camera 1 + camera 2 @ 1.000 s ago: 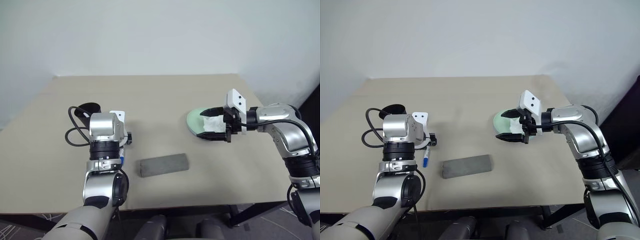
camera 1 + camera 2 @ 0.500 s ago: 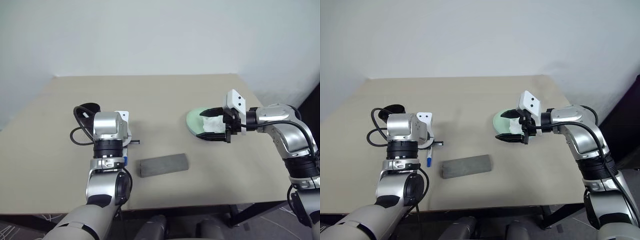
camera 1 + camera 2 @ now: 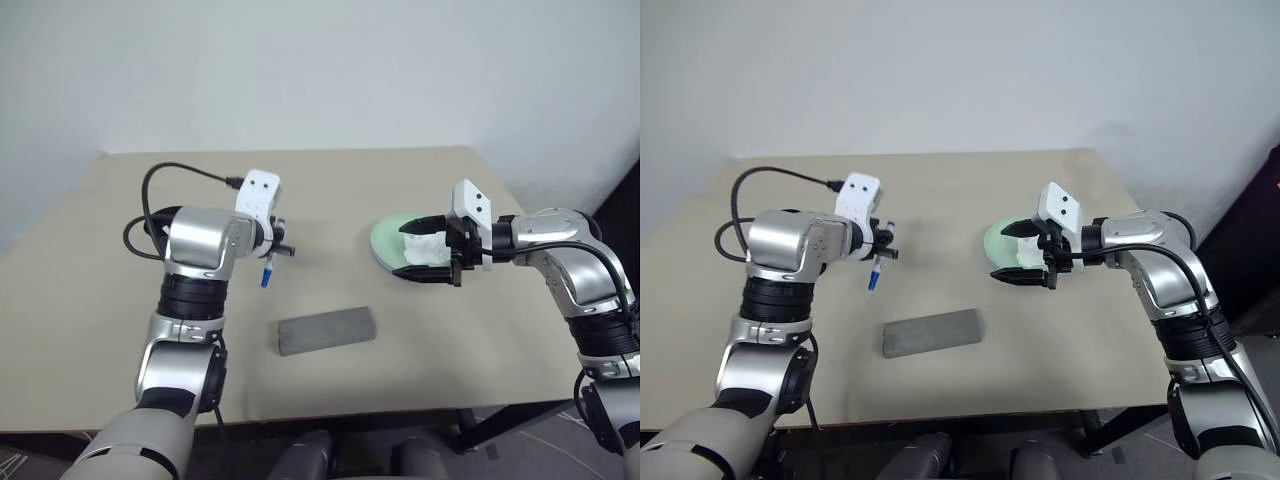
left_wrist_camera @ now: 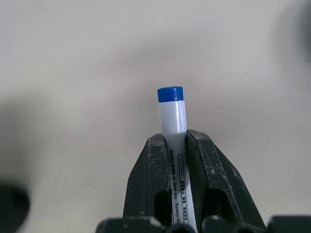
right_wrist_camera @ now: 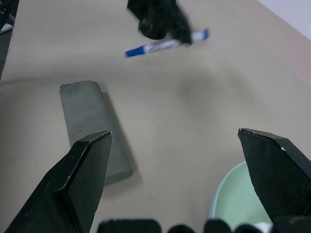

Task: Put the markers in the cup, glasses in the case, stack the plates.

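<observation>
The left gripper [image 4: 174,145] is clenched on the blue-capped marker [image 3: 268,271], lifted clear of the table [image 3: 330,190]. Marker step in hand: next, carry it over the cup (hidden behind the left arm) and release. The right gripper [image 3: 430,248] hovers spread wide above the green plate [image 3: 385,240].

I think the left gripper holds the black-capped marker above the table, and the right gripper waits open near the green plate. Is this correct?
Not quite: the marker in the left gripper has a blue cap, not a black one, as the left wrist view shows. The rest holds: it is lifted above the table, and the right gripper is open near the green plate.
</observation>
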Motion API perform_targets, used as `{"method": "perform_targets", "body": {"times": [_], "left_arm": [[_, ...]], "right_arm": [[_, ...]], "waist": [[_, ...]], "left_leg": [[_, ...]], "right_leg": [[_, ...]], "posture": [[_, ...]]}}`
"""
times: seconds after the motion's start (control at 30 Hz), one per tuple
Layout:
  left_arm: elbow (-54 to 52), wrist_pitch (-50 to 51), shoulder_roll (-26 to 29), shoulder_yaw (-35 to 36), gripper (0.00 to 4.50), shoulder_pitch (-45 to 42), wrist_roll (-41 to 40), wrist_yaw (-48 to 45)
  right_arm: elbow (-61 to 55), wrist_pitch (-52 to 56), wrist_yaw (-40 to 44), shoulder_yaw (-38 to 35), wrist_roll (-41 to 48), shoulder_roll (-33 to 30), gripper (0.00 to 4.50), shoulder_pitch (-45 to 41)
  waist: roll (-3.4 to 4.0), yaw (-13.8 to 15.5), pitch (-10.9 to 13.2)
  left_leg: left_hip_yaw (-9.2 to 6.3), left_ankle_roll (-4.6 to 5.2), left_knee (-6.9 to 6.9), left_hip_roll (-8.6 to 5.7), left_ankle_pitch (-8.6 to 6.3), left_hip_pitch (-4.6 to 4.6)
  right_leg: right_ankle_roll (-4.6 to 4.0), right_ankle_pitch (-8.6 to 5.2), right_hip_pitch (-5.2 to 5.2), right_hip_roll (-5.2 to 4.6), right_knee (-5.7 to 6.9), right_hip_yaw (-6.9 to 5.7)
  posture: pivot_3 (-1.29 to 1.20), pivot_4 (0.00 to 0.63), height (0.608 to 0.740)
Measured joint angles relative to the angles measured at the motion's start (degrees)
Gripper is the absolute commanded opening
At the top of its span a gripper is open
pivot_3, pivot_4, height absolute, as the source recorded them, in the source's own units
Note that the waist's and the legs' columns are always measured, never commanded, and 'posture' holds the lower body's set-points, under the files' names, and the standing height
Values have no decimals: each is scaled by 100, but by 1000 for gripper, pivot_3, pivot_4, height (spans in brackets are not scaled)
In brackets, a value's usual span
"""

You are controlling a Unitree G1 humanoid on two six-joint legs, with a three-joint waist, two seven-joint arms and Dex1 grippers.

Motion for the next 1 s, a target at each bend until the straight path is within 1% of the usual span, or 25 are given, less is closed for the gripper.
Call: {"method": "perform_targets", "body": {"times": [0.1, 0.17, 0.3, 0.37, 0.5, 0.6, 0.83, 1.0], "left_arm": [[4, -817, 265, 268, 93, -142, -62, -173], [50, -1556, 508, 425, 93, -206, -76, -354], [642, -3020, 1038, 831, 93, -242, -72, -628], [1010, -3495, 1234, 1046, 93, -242, -71, -685], [1440, -4148, 1417, 1222, 93, -227, -69, -780], [1544, -4473, 1428, 1345, 93, -115, -76, -779], [1553, -4702, 1379, 1419, 93, 439, -80, -770], [1551, -4848, 1382, 1491, 93, 531, -84, -768]], "right_arm": [[2, 7, 47, 0, 4, 0, 4500, 0], [0, 56, 82, -4, 38, -2, 4500, 0], [-5, 304, 300, -106, 329, -28, 4500, 0], [-11, 454, 408, -241, 489, -84, 4500, 0], [-93, 918, 620, -392, 963, -127, 4500, -61], [-215, 1218, 764, -550, 1297, -297, 4500, -131], [-47, 1249, 954, -632, 1300, -536, 4500, -154], [36, 1240, 1003, -656, 1295, -634, 4500, -189]], "waist": [[0, 0, 1], [0, 1, 0], [1, 3, 1], [1, 6, 0], [-2, 34, 0], [-3, 44, -1], [-3, 43, -1], [-3, 44, -1]], "left_leg": [[0, 0, -2, 1, 0, 0], [1, 0, -3, 0, 0, 1], [0, 1, -4, 0, 0, 2], [0, 1, -3, 0, 0, 2], [-4, 2, 2, -1, 0, 1], [-4, 2, 2, 0, 0, 1], [-1, 2, 0, 1, 0, 1], [0, 2, 0, 1, 0, 1]], "right_leg": [[0, 0, 0, 0, -3, 0], [-1, 1, 1, 0, -8, 0], [-2, 1, 0, 1, -8, 0], [-2, 1, 1, 1, -8, 0], [-2, 2, 5, 0, -8, -4], [-1, 1, 4, 1, -8, -4], [-2, 2, 2, 0, -8, -3], [-2, 2, 2, -1, -8, -2]], "posture": [[0, 0, 683], [0, 0, 683], [0, 0, 683], [0, 0, 683], [0, 0, 683], [0, 0, 683], [0, 0, 683], [0, 0, 683]]}}
